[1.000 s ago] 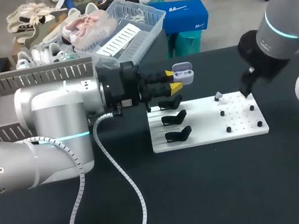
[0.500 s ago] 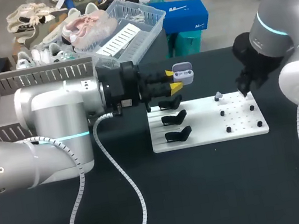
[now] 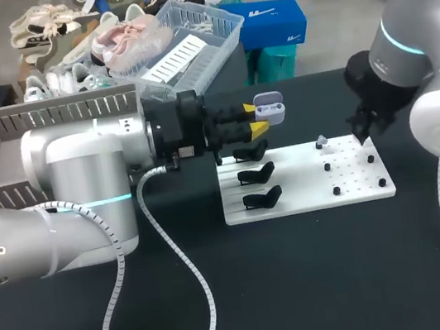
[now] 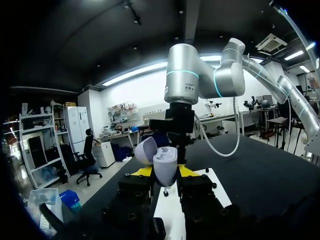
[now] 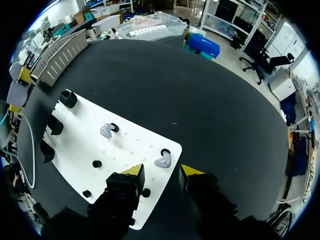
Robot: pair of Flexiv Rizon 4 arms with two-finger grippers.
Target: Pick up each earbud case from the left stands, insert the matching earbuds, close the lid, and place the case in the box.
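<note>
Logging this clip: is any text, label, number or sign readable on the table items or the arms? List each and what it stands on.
None can be read.
On the case, held in the left end effector: no print visible.
On the board, the stands and the earbuds: no markings.
On the box: no label in sight.
</note>
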